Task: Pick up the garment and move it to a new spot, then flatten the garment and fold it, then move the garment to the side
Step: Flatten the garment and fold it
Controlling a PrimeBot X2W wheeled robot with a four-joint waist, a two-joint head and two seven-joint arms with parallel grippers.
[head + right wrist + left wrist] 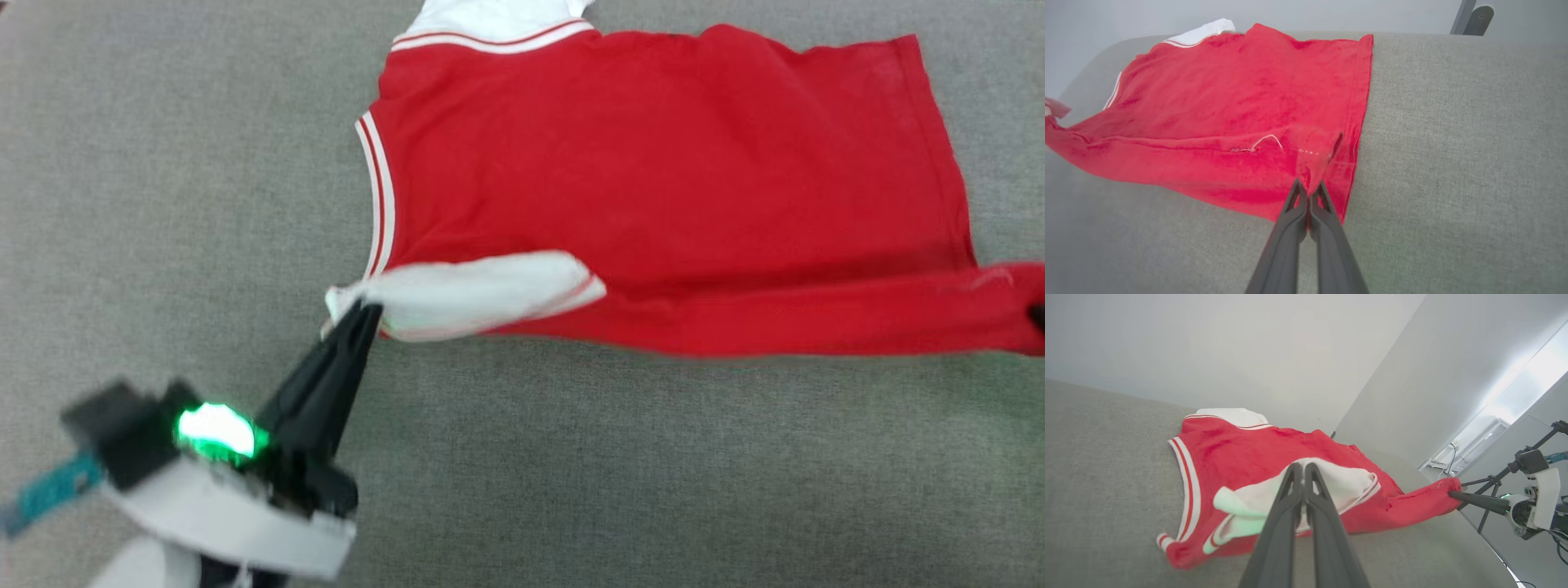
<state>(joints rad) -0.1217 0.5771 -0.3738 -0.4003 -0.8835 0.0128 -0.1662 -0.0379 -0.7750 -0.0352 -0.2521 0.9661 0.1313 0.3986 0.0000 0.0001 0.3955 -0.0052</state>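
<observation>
Shirt (pixel 669 180) on grey surface (pixel 163 204), plain red side up. Most of it is flat toward the surface's far edge, with the collar end to the surface's left side and the hem to its right. Near long edge is raised off the surface and taut between both grippers. At the near-left corner the left gripper (pixel 363 314) is pinched tight on the white sleeve (pixel 473 294); at the near-right the right gripper (pixel 1309 188) is clamped on the red hem corner (pixel 1318 151). Long axis of shirt runs left-right across the surface, in line with the two grips, so each arm has its own end and no crossing is needed. Rest of shirt lies beyond both grippers. Looks like the fold step: both grips likely go together toward the far edge, level, or the held edge lands skewed. Other white sleeve (pixel 490 16) pokes out at the far-left corner.
</observation>
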